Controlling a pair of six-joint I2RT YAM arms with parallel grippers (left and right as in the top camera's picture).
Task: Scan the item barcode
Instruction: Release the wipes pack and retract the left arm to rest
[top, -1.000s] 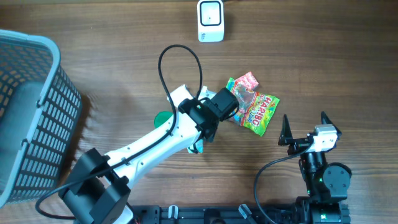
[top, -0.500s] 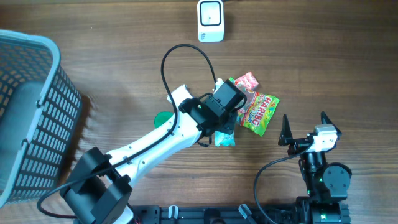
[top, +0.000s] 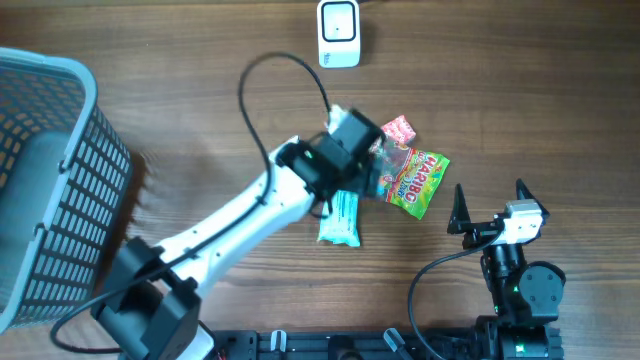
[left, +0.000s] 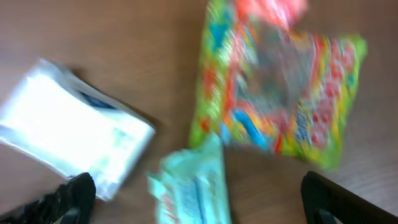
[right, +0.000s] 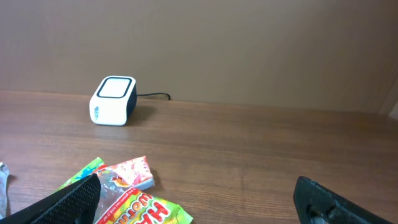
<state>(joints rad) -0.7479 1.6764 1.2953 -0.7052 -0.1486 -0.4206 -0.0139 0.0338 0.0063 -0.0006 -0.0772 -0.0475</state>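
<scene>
The white barcode scanner (top: 338, 33) stands at the table's far edge and shows in the right wrist view too, scanner (right: 113, 101). A teal packet (top: 340, 218) lies flat on the wood, free of any grip, blurred in the left wrist view as teal packet (left: 193, 186). My left gripper (top: 362, 160) hovers above it, open, with nothing between its fingers (left: 68, 199). A colourful Haribo bag (top: 415, 180) and a pink packet (top: 400, 128) lie just to the right. My right gripper (top: 490, 205) rests open near the front right, beside the Haribo bag (right: 137, 208).
A blue-grey mesh basket (top: 50, 180) fills the left side. A white packet (left: 68, 143) lies left of the teal one in the left wrist view. The left arm's black cable (top: 270, 90) loops over the table's middle.
My left gripper has opened and let go of the teal packet, which now lies on the table below the arm. The left arm shifted slightly towards the scanner. The right arm has not moved.
</scene>
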